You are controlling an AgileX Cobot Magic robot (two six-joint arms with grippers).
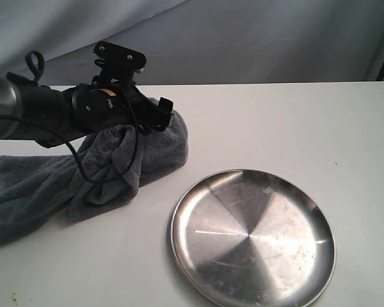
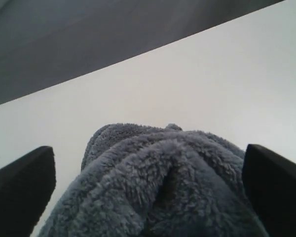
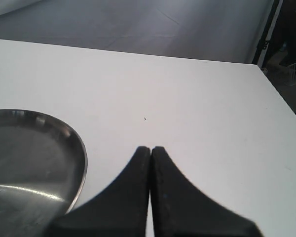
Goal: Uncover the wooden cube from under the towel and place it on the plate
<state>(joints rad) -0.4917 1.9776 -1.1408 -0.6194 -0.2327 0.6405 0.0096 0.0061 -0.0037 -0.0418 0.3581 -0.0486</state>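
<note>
White desk [image 1: 294,121] carries everything, with a grey-blue cloth backdrop [image 1: 256,38] behind it.

Dark grey fluffy towel [image 1: 32,185] sits to the left of the plate [image 1: 253,236] in the exterior view and a bit further back. It is near the plate's rim but not touching it. The towel's far-left part lies flat on the desk. The part nearest the plate is bunched up into a raised mound with folds hanging down.

The wooden cube is not visible in any view, so I can't tell where it sits.

The plate is round shiny silver metal, scratched, lying flat on the desk with nothing on it.

The black left arm [image 1: 45,115] comes in from the left, on the towel side of the plate, and ends at the top of the mound.

The left gripper [image 2: 148,153] has its fingers [image 2: 24,187] spread wide either side of the mound. Towel fills most of the gap but doesn't touch both pads. The gripper is not actually squeezing.

The right gripper [image 3: 151,150] has its fingers pressed together, tips touching, with nothing between them. It is over bare desk just beside the plate's rim, well away from the towel. It is seen in the right wrist view only.
</note>
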